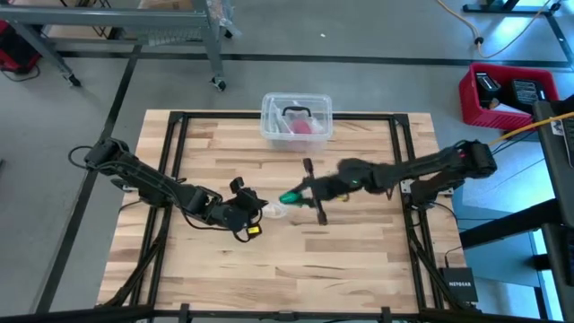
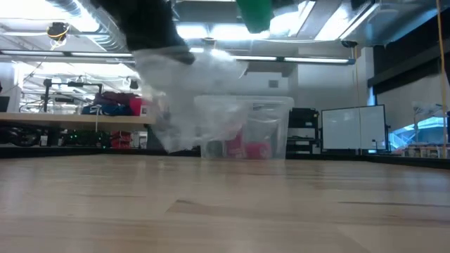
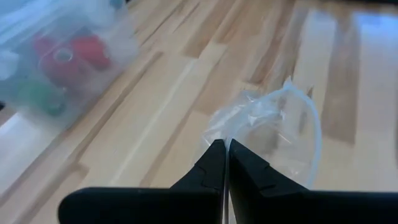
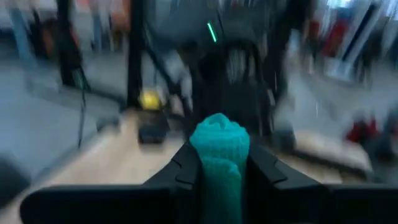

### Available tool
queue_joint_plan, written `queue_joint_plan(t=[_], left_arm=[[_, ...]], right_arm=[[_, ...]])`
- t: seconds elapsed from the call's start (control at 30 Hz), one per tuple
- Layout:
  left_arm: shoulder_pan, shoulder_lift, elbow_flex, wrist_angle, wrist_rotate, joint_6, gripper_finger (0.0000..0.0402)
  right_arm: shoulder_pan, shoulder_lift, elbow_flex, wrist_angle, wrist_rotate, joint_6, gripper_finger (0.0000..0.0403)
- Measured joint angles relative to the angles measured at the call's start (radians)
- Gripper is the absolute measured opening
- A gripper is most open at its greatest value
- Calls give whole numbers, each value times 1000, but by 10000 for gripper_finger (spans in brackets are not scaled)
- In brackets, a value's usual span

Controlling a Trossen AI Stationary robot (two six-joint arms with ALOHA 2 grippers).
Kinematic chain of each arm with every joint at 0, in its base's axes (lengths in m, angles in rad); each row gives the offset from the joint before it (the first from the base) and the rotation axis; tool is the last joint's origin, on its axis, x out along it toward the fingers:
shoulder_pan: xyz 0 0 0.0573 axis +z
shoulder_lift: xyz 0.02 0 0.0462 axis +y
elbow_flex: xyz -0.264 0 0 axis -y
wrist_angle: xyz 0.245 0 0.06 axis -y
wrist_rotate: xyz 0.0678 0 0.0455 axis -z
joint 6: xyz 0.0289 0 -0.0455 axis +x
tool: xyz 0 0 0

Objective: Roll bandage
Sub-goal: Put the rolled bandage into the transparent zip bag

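The bandage (image 4: 219, 144) is a small teal-green rolled wad, held high above the table by my right gripper (image 4: 219, 163), which is shut on it. The high view shows it (image 1: 291, 196) near the table's middle, and the low view shows it (image 2: 254, 14) at the top edge. Just to its left, my left gripper (image 3: 224, 146) is shut on a crumpled clear plastic bag (image 3: 273, 124). That bag (image 2: 190, 98) hangs in front of the tub in the low view. My left gripper pinches a crumpled edge of the clear bag (image 3: 231, 134) between its two shut fingertips, slanting down from the table's left side. The bag hangs slack past the fingers (image 3: 205, 168), above the wood. My right gripper pinches the rolled wad by its two sides (image 4: 205, 155) between its fingers (image 4: 258, 165), coming nearly level from the table's right side. The wad's rounded end sticks out past the fingertips. It is lifted clear of the table.
A clear plastic tub (image 1: 296, 117) with pink-red items inside stands at the table's far edge, middle. A black metal frame (image 1: 179, 121) runs around the tabletop. Bare wood lies along the near half of the table (image 1: 287, 269).
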Motion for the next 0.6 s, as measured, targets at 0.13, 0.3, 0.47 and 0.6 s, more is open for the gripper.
queue_joint_plan(t=[0.13,0.3,0.47,0.6], left_arm=[[0,0,0,112,0,36,5],[0,0,0,222,0,50,5],[2,0,0,274,0,27,5],[2,0,0,304,0,-7,5]], right_arm=[[35,67,-124,482,-3,21,75],[64,164,-90,674,-1,11,76],[77,218,-24,623,-2,-58,76],[77,225,-13,611,-13,-87,77]])
